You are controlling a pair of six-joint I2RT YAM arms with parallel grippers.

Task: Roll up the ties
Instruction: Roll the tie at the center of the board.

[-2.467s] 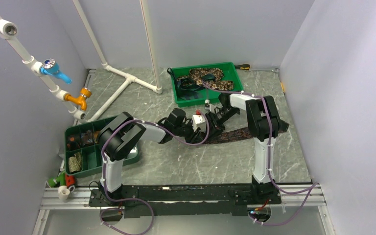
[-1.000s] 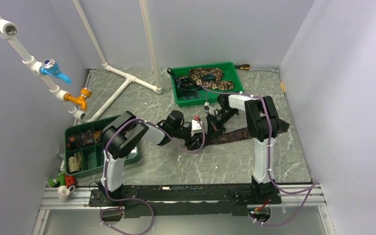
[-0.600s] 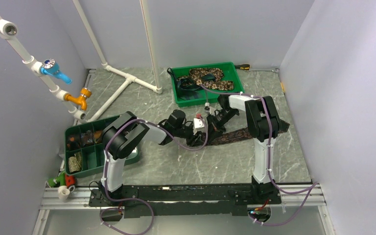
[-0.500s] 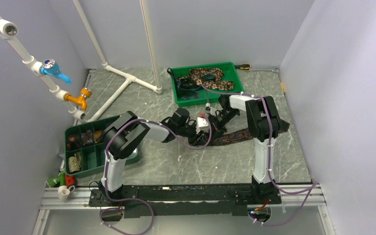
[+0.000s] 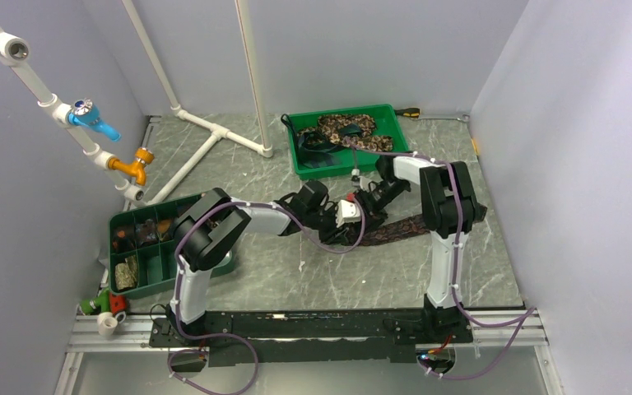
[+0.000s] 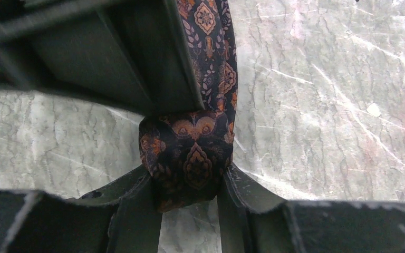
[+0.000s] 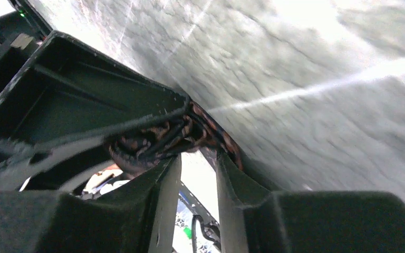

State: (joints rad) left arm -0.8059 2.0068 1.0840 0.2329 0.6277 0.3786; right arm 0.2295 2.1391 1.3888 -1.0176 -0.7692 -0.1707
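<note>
Found the left gripper (image 6: 187,176) closed on the rolled end of the tie (image 6: 187,147), pressed to both sides of the coil. Found the right gripper (image 7: 198,158) parted a little at the same coil from the opposite side, with nothing clearly pinched. Traced the unrolled length straight away from the left fingertips across the table (image 5: 296,280), off toward the right arm's side. Judged any further rolling to run along that axis, with the left gripper the nearer and the one holding
</note>
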